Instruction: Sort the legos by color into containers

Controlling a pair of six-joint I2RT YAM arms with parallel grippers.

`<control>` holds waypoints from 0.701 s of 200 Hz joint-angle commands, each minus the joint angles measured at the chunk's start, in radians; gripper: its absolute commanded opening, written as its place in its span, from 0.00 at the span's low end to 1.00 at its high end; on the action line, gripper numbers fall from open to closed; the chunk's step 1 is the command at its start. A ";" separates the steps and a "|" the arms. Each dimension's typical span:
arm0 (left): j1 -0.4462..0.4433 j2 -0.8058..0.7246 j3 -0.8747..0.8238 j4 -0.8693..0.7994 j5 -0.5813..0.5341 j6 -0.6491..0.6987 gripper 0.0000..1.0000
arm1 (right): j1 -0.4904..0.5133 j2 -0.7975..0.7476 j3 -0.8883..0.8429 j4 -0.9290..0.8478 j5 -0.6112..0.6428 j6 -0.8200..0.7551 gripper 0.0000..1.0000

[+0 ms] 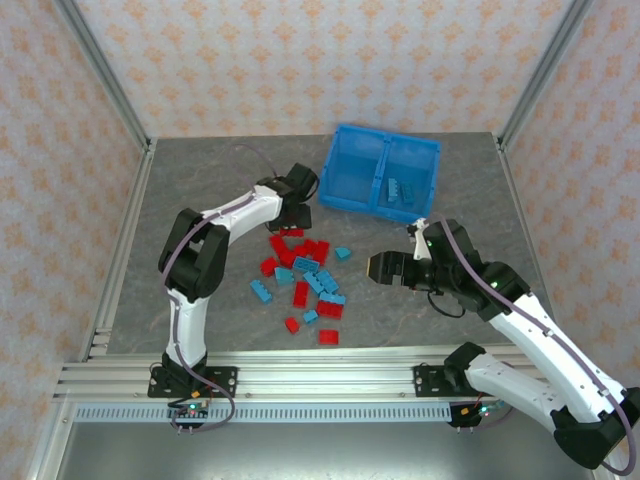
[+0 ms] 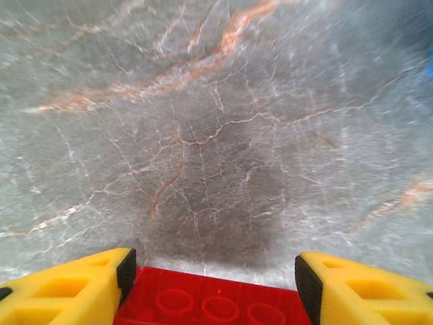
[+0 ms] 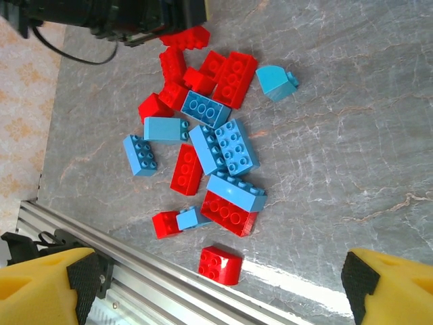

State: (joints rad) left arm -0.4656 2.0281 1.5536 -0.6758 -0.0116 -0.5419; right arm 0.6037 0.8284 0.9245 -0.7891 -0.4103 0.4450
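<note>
1 red lego [image 2: 216, 305] clamped in left claw [image 2: 214, 267], bound for the far-edge bin [image 1: 345, 160] | right claw [image 1: 383, 268] held open by pile [image 1: 305, 275], ready

legos [image 3: 233, 145]: red, light blue
bin [image 1: 350, 175]: translucent blue
table [image 1: 200, 170]: grey marble, orange veins
gripper fingers [image 3: 40, 277]: yellow, black pads
walls [image 1: 300, 60]: peach floral

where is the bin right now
Top view: the bin sits at the table's far edge, right of centre, just beyond the left claw and the brick pile.
</note>
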 commanded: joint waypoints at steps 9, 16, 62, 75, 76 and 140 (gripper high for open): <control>-0.034 -0.095 0.098 -0.019 -0.021 0.002 0.55 | 0.004 -0.011 0.031 0.000 0.046 0.021 0.94; -0.048 -0.094 0.133 -0.008 -0.025 0.035 0.55 | 0.004 -0.011 0.031 0.005 0.050 0.024 0.94; -0.114 0.072 0.477 -0.025 -0.157 0.118 0.59 | 0.005 -0.011 0.035 -0.002 0.067 0.030 0.94; -0.122 0.091 0.503 -0.033 -0.189 0.131 0.68 | 0.004 -0.017 0.036 -0.019 0.070 0.030 0.94; -0.123 0.090 0.502 -0.032 -0.191 0.131 0.69 | 0.004 -0.017 0.036 -0.020 0.070 0.030 0.94; -0.089 -0.109 0.096 -0.052 -0.210 -0.043 0.82 | 0.004 -0.042 -0.018 0.005 0.064 0.045 0.94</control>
State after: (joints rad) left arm -0.5842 2.0022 1.7462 -0.6670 -0.1802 -0.4850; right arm 0.6037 0.7815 0.9188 -0.7963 -0.3588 0.4767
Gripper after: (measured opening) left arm 0.810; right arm 0.941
